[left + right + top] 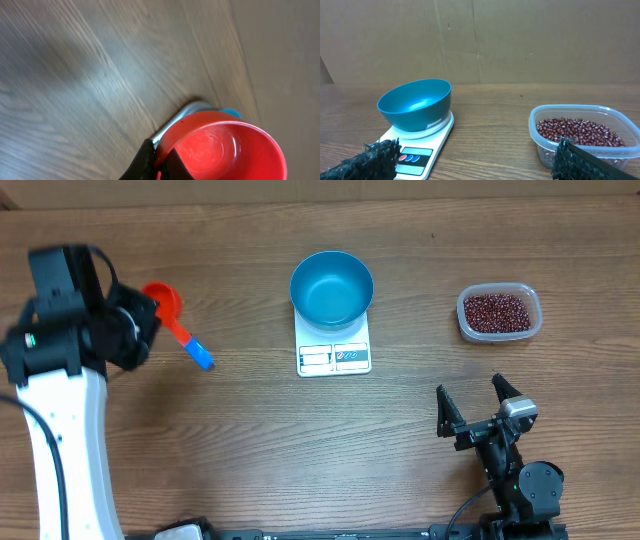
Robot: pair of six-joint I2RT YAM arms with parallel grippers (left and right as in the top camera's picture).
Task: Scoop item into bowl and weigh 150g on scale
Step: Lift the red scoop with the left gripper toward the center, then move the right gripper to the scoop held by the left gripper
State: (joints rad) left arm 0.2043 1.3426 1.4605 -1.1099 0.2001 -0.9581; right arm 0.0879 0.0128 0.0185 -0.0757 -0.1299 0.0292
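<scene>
Presently: scoop pickup, near the left edge of the tabletop (250,450).
Left fingers (145,159) pinch red scoop (164,304) rim; right fingers (380,156) spread. Beans (497,311) in clear tub (536,320); blue bowl (331,285) on scale (334,357). Next: carry scoop to tub.

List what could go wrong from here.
The left gripper pinches the red-orange plastic scoop by its cup rim, not its blue handle; it may twist when loaded.
The dark red-brown beans in the clear plastic tub lie beyond the round blue bowl on the flat white scale; crossing could knock it.
</scene>
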